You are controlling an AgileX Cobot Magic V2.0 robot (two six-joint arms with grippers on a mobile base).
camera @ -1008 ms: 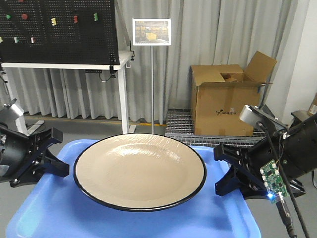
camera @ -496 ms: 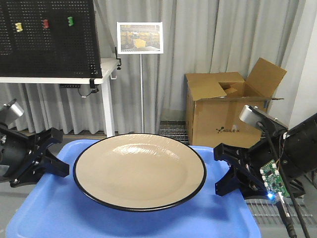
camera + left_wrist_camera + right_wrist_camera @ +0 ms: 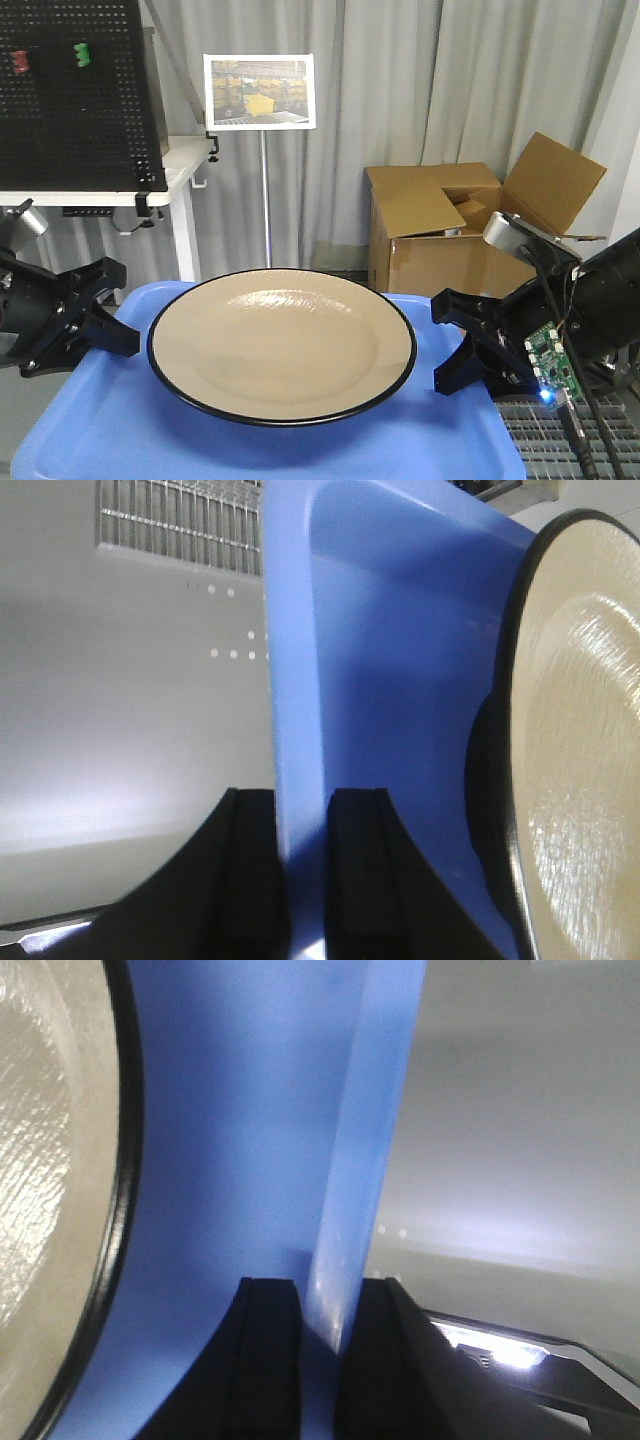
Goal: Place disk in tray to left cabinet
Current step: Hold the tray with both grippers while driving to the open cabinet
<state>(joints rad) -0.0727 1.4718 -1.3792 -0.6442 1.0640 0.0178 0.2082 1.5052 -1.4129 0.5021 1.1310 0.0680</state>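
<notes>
Sitting flat in the middle of the tray [image 3: 90, 430], the disk [image 3: 282, 345] is already loaded, with its black rim reaching past the far blue rim in the front view. The left end effector [image 3: 108, 306] is clamped on the tray's left rim and the right end effector [image 3: 447, 342] on its right rim. The tray looks carried between both arms, with nothing seen under it.

Judged from this, loading and pickup are done and delivery is left. No cabinet shows in any view, so shelf placement and release are not yet done.

Beyond the tray are a pegboard [image 3: 70, 100] over a white bench [image 3: 100, 185] at far left, a photo sign [image 3: 259, 92] on a stand, an open cardboard box [image 3: 450, 230] at far right, a grey curtain [image 3: 450, 70] behind, and a floor grate [image 3: 570, 440] at near right.

The front view gives the layout and both arms but hides the actual rim contact. The left wrist view shows it: black fingers [image 3: 250, 870] on either side of the blue rim wall, pinching it, with grey floor beyond. The right wrist view shows the same pinch on the opposite rim, with the disk edge near but apart from the fingers.
</notes>
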